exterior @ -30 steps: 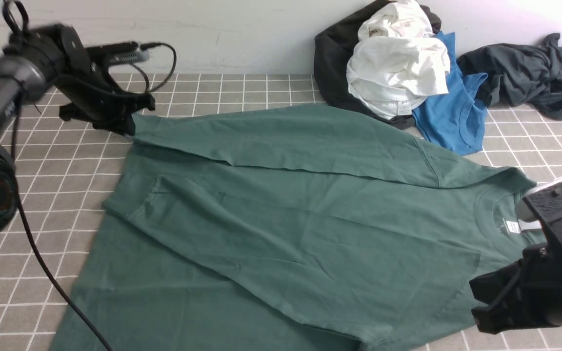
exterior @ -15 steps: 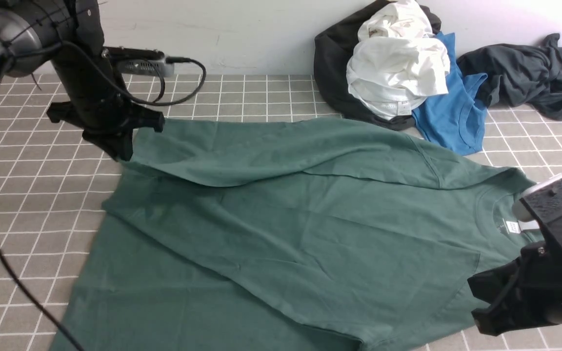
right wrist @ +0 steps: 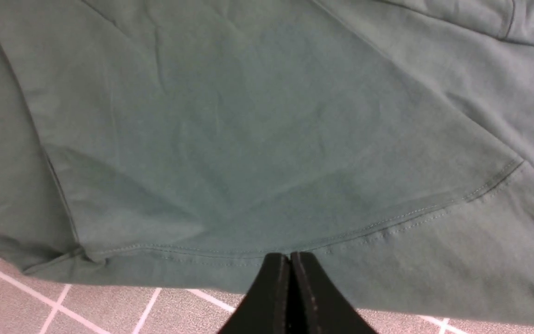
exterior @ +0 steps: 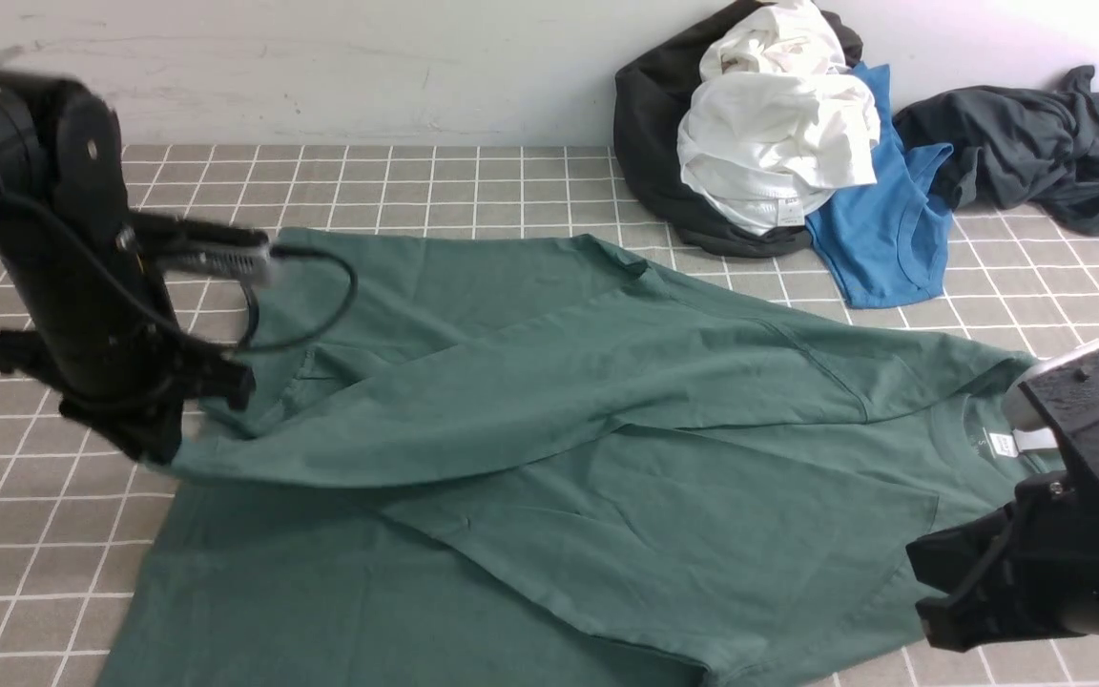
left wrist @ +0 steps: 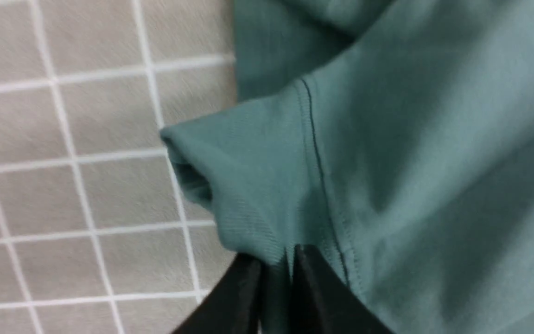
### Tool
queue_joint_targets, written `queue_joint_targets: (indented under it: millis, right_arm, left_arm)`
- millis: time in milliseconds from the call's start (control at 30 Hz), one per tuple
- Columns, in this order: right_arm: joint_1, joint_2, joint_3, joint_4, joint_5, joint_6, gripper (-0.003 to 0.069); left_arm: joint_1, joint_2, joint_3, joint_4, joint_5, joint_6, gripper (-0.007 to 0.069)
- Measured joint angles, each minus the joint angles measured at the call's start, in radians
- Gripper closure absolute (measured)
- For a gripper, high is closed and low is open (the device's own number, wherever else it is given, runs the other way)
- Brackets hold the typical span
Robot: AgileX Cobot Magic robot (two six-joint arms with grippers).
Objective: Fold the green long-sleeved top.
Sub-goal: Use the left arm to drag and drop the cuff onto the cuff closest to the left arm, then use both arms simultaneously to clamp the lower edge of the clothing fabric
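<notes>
Dragging the green long-sleeved top (exterior: 607, 401) nearer by its cuff (left wrist: 230, 185), left gripper (left wrist: 276, 259) pinching fabric, right gripper (right wrist: 290, 259) clenched.

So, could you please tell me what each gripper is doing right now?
Left gripper: closed on the cuff of the green long-sleeved top.
Right gripper: closed, holding nothing.

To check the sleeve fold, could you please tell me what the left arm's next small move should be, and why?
Probably lower the left gripper and open it: its jaws pinch the cuff of the green top, whose sleeve drapes slantwise across the body, so letting go would lay it flat.
</notes>
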Motion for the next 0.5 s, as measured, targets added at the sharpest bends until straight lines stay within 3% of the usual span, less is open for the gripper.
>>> queue_joint_targets:
  millis: [67, 100, 200, 267, 367, 500]
  right_arm:
    - [0.000, 0.000, 0.000, 0.001, 0.001, -0.002, 0.0673]
    - [0.000, 0.000, 0.000, 0.001, 0.002, -0.002, 0.0673]
    - [0.000, 0.000, 0.000, 0.005, 0.015, -0.004, 0.0673]
    - [0.000, 0.000, 0.000, 0.005, 0.025, -0.007, 0.0673]
    - [0.000, 0.000, 0.000, 0.006, 0.070, -0.028, 0.0673]
    - [0.000, 0.000, 0.000, 0.032, 0.108, -0.081, 0.0673]
  left_arm:
    - [-0.002, -0.005, 0.041, 0.001, -0.002, 0.020, 0.0414]
    - [-0.002, -0.007, 0.043, 0.001, -0.002, 0.020, 0.0414]
    - [-0.019, -0.085, 0.078, -0.016, 0.003, 0.035, 0.0237]
    - [-0.048, -0.146, 0.106, -0.018, 0.004, 0.048, 0.0180]
    - [-0.151, -0.269, 0.234, -0.013, 0.001, 0.142, 0.0123]
    - [-0.230, -0.319, 0.380, 0.003, -0.036, 0.281, 0.0114]
